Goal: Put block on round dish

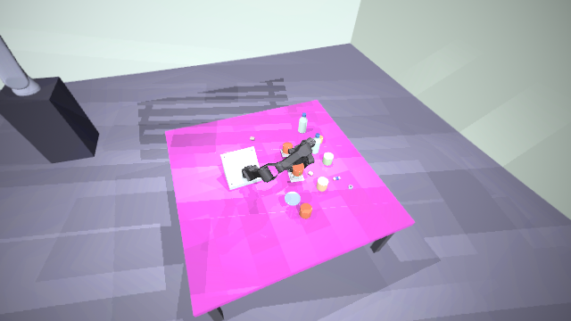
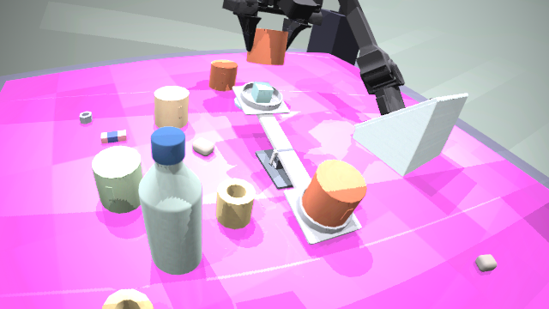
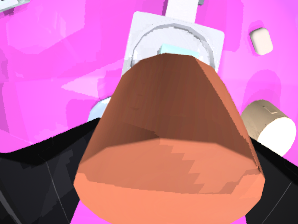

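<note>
My gripper (image 2: 268,46) is shut on an orange cup (image 2: 267,55) (image 3: 170,105) (image 1: 298,169), held above the far end of the balance (image 2: 280,136). On that end's pan, a pale blue block (image 2: 262,93) (image 3: 174,49) sits uncovered inside the ring; in the wrist view the held cup partly hides it. The other orange cup (image 2: 334,193) (image 1: 287,147) stands on the opposite pan, leaning slightly. The round dish (image 1: 293,198) (image 3: 100,109) is pale blue, shows no cup on it, and lies beyond the block's end, mostly hidden in the exterior view.
A loose orange cylinder (image 1: 305,211) (image 2: 223,75) stands close beside the dish. Beige (image 1: 322,185) (image 2: 171,107) and green (image 1: 327,159) (image 2: 117,180) cylinders, a hollow tan cylinder (image 2: 234,211) and a bottle (image 2: 172,223) stand along one side of the balance. A white slab (image 1: 231,178) (image 2: 396,135) is opposite.
</note>
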`<state>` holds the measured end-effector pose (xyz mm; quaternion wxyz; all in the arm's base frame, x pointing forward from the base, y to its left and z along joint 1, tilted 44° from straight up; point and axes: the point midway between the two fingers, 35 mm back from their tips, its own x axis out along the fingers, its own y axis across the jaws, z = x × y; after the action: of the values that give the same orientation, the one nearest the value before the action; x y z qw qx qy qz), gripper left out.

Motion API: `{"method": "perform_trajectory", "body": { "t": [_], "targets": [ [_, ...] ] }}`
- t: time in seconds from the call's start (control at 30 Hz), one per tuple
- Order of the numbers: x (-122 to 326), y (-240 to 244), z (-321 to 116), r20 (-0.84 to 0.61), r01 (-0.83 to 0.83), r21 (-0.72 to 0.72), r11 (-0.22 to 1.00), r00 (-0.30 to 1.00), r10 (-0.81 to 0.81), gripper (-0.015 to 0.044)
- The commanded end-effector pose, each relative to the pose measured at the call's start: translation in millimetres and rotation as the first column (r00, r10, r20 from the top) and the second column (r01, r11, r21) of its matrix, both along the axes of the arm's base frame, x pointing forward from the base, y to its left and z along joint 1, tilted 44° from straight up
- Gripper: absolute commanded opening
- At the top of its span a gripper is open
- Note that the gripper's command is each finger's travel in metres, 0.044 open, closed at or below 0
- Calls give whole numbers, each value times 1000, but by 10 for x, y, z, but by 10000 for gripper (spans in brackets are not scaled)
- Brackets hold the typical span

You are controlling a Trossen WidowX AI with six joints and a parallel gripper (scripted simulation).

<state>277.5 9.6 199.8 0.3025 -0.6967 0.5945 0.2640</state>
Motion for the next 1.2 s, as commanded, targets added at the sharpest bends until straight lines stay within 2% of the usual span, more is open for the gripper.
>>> {"method": "perform_trajectory", "body": {
  "t": [0.0, 1.17],
  "targets": [
    [-64, -163, 57, 6, 11, 17, 1000, 1000, -11, 0],
    [-918, -1376, 258, 31, 92, 38, 995, 995, -94, 0]
  ]
}}
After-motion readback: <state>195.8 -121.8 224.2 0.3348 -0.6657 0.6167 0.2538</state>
